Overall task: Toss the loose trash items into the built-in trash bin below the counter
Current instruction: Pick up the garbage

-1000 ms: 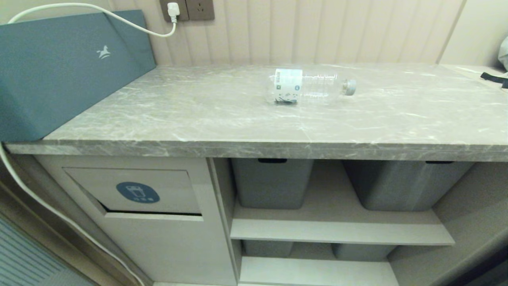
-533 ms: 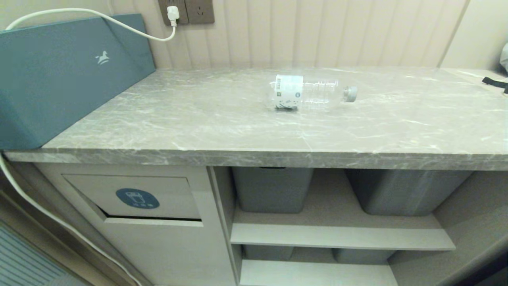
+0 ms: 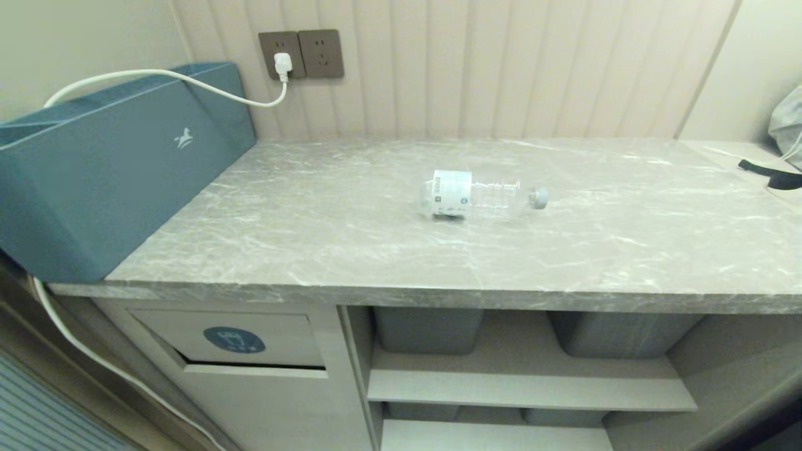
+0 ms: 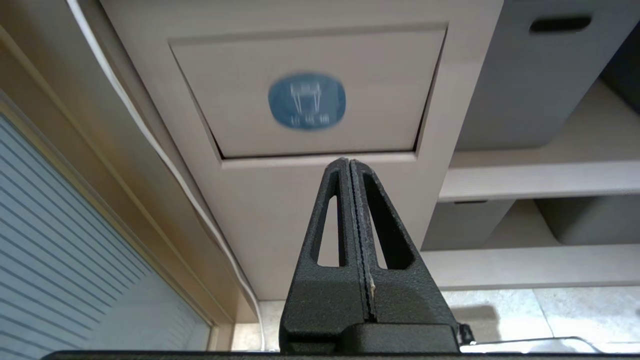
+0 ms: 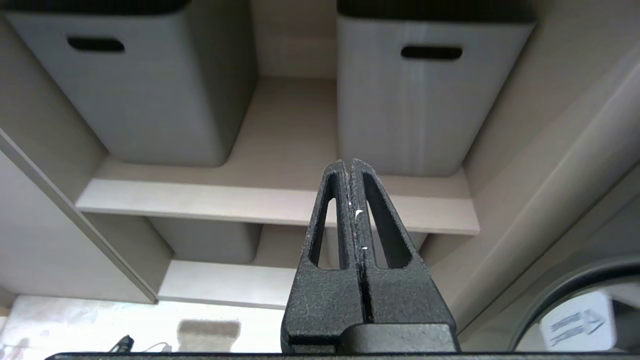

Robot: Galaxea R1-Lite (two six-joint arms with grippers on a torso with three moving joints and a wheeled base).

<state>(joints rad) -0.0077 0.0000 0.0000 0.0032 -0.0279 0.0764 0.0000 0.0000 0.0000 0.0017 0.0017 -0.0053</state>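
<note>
One clear plastic bottle (image 3: 479,195) with a white label lies on its side in the middle of the marble counter (image 3: 351,250), cap toward the right. The built-in trash bin (image 3: 238,338) is a beige flap with a blue oval sticker under the counter's left end; the left wrist view faces this trash bin flap (image 4: 360,100) head-on. Neither arm appears in the head view. My left gripper (image 4: 349,161) is shut and empty, low in front of the flap's lower edge. My right gripper (image 5: 348,161) is shut and empty, facing the open shelves.
A long teal box (image 3: 113,181) stands on the counter's left end, with a white cable (image 3: 188,81) running to a wall socket. Grey tubs (image 5: 410,95) sit on the shelves right of the bin. A black strap (image 3: 774,178) lies at the far right.
The whole head view has shifted: the camera has risen, so the counter and bottle sit lower in the picture and more wall shows. The bottle itself has not moved on the counter.
</note>
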